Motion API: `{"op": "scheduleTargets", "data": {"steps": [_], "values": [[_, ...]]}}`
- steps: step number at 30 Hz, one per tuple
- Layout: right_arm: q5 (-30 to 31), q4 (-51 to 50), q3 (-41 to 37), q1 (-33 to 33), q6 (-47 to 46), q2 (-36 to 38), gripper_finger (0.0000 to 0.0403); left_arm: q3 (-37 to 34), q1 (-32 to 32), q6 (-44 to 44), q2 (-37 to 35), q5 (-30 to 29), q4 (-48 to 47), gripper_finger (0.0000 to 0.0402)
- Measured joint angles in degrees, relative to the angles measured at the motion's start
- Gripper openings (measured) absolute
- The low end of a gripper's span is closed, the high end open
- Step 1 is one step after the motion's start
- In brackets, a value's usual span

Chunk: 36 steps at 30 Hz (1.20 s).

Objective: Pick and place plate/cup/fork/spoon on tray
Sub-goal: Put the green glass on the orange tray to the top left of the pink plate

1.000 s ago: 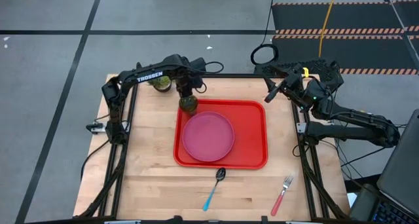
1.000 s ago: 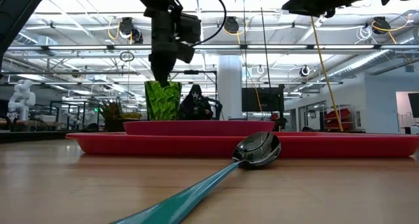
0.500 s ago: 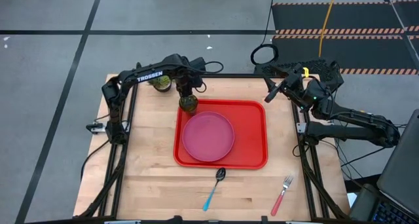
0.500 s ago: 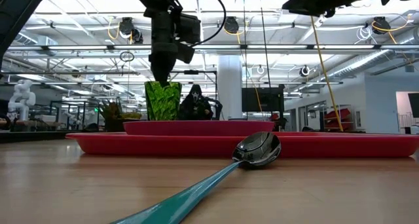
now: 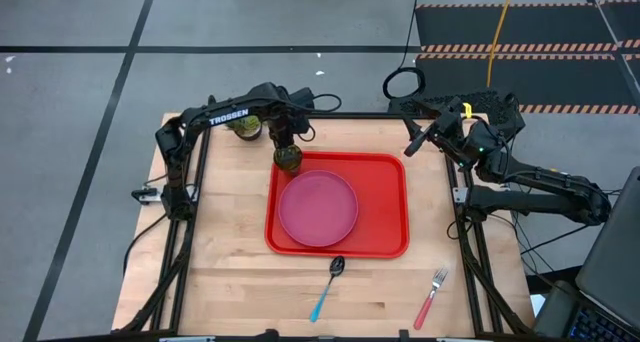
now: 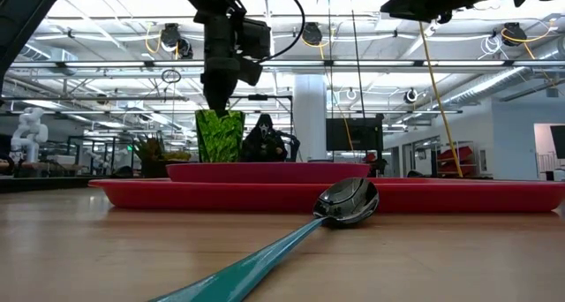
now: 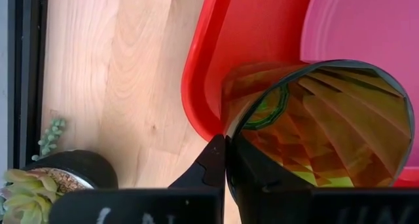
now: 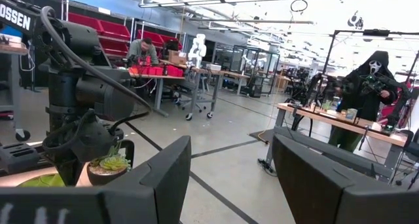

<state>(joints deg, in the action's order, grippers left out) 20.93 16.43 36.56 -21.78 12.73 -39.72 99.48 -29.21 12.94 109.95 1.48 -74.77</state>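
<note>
The red-handled fork (image 5: 431, 298) and the blue-handled spoon (image 5: 328, 286) are lying on the wooden worktop (image 5: 230, 252) at the near edge, not yet on the red tray (image 5: 390, 237). The pink plate (image 5: 318, 208) is resting in the tray. At the tray's far left corner, the green cup (image 5: 289, 159) is being pinched by its rim in the closed left claw (image 5: 284, 142). The cup could be tipped over the tray's raised rim if it is let go there, or knocked against the plate. The little potted plant (image 5: 245, 126) just beyond could be bumped. The right claw (image 5: 412, 142) is being held half open, far right, gripping nothing.
</note>
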Motion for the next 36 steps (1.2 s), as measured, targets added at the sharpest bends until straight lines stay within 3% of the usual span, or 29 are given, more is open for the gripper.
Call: {"op": "scheduleTargets", "data": {"steps": [9,19,36], "values": [[0.0,0.0,0.0,0.0,0.0,0.0,0.0208,0.0,0.1,0.2,0.0,0.0,0.1,0.0009],[0.0,0.0,0.0,0.0,0.0,0.0,0.0208,-5.1,0.1,0.6,0.0,0.0,2.0,0.001],[0.0,0.0,0.0,0.0,0.0,0.0,0.0208,-5.2,0.0,1.0,0.0,0.0,4.6,0.0016]]}}
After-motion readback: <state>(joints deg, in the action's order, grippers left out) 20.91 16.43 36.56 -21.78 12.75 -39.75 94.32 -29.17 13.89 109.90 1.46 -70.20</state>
